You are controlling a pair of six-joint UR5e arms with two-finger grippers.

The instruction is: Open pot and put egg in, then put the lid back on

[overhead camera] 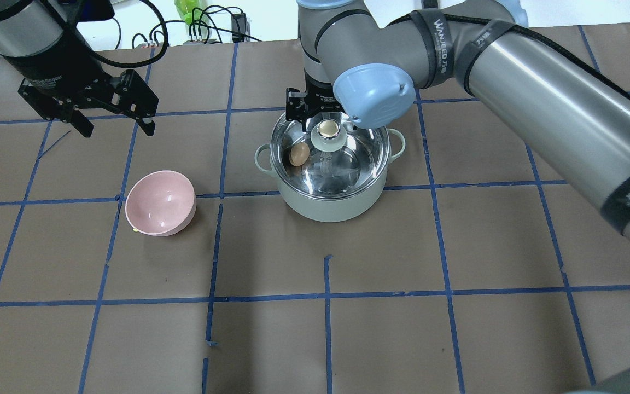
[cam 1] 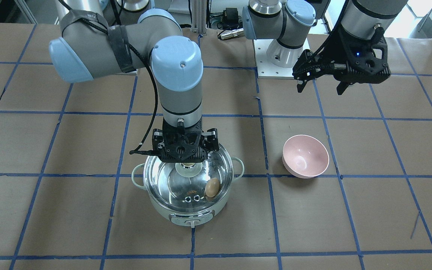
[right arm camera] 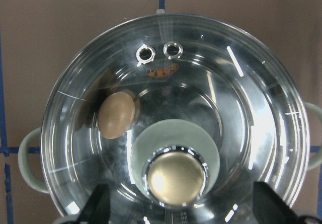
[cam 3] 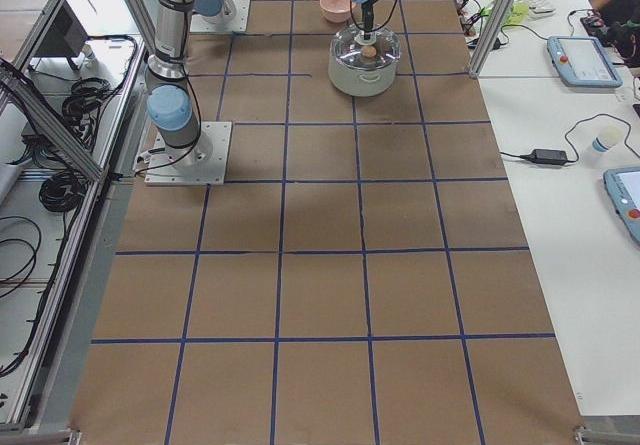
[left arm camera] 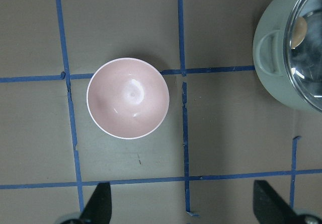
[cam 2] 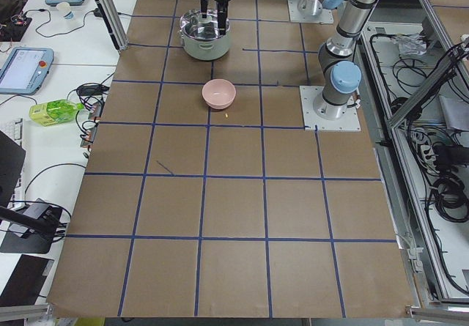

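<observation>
The mint-green pot point(cam 1: 191, 214) stands mid-table and also shows in the overhead view point(overhead camera: 331, 205). The clear glass lid point(cam 1: 167, 185) lies on its rim, with its beige knob point(right arm camera: 176, 177) upright. The tan egg point(cam 1: 212, 187) lies inside the pot under the glass, beside the knob point(right arm camera: 116, 115). My right gripper point(cam 1: 184, 152) hangs directly over the knob, its fingers spread wide on either side and not touching it point(right arm camera: 181, 206). My left gripper point(cam 1: 321, 88) is open and empty, held high beyond the pink bowl point(left arm camera: 183, 204).
An empty pink bowl point(cam 1: 305, 155) sits on the brown paper on the left arm's side of the pot, about one grid square away point(overhead camera: 160, 202). Blue tape lines divide the table into squares. The arm bases stand at the robot's edge.
</observation>
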